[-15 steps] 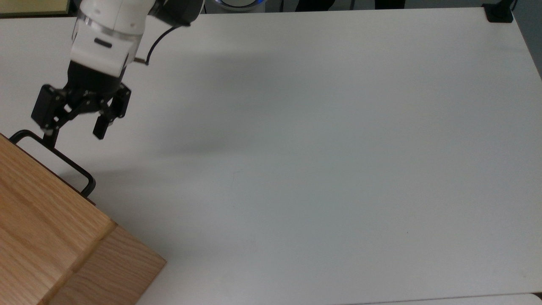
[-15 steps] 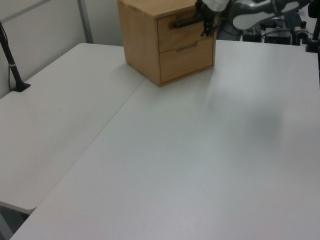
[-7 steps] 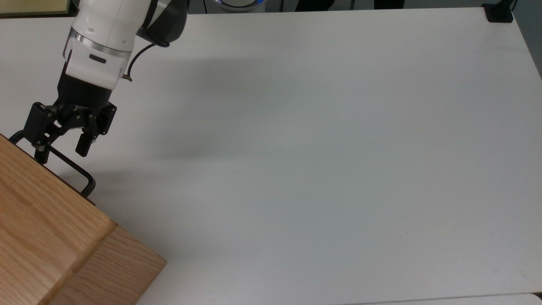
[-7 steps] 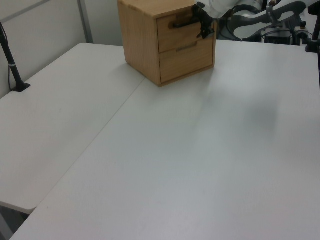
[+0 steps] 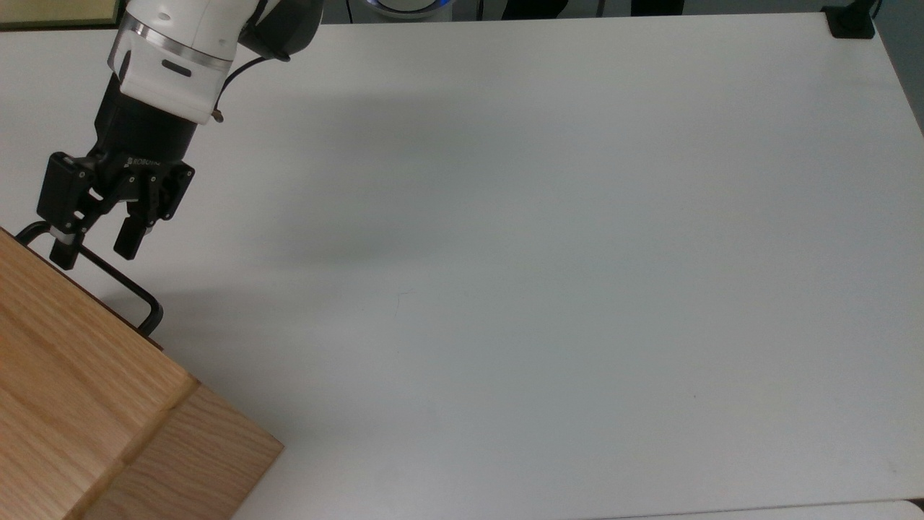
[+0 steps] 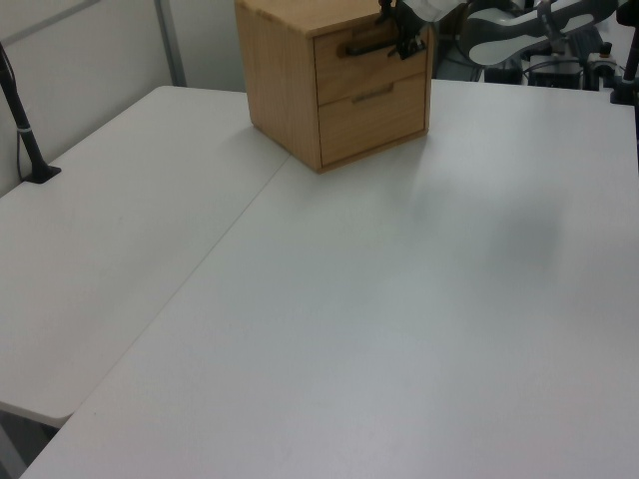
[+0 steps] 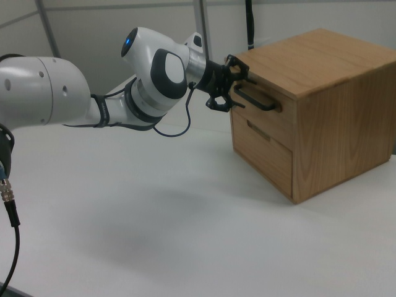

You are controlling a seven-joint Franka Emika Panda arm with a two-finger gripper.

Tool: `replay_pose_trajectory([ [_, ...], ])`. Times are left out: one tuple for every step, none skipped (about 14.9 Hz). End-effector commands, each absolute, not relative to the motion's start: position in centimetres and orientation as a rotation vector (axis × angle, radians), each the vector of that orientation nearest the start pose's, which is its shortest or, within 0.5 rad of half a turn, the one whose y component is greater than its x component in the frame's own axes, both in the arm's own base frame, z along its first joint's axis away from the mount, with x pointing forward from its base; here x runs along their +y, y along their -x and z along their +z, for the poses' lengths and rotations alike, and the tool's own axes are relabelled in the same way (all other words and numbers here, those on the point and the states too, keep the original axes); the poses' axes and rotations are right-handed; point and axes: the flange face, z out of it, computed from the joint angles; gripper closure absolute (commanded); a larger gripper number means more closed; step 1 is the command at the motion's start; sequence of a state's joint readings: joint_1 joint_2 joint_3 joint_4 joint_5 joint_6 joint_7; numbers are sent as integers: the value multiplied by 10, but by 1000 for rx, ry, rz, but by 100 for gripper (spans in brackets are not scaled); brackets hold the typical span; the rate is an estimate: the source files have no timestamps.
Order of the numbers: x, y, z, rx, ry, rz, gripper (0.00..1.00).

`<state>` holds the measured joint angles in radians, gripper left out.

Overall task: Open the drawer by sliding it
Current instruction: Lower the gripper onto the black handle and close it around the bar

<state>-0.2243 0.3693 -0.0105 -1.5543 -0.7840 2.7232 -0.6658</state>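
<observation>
Light oak drawer (image 7: 263, 120), black handle (image 7: 253, 98), white table (image 5: 548, 238)

"ROBOTIQ" on gripper (image 5: 92, 245) body

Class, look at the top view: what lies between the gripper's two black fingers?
The black metal U-shaped handle bar of the oak upper drawer passes between the open gripper fingers; nothing else lies there.

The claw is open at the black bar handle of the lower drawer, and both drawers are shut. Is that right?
Not quite: the claw is at the black bar handle of the upper drawer, not the lower drawer. The right view shows it up by the cabinet's top edge. The rest stands: the claw is open and both drawers are shut.
</observation>
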Motion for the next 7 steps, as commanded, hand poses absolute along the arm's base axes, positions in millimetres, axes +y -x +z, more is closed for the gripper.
replay_pose_trajectory([
  [-135,-696,522,1137,-1920,490,64],
  [-134,-696,520,1139,-1922,490,66],
  [-134,-697,518,1142,-1921,487,66],
  [-134,-697,518,1144,-1916,482,66],
  [-134,-697,518,1147,-1913,479,67],
  [-134,-697,518,1145,-1914,480,68],
  [-134,-697,517,1146,-1914,479,68],
])
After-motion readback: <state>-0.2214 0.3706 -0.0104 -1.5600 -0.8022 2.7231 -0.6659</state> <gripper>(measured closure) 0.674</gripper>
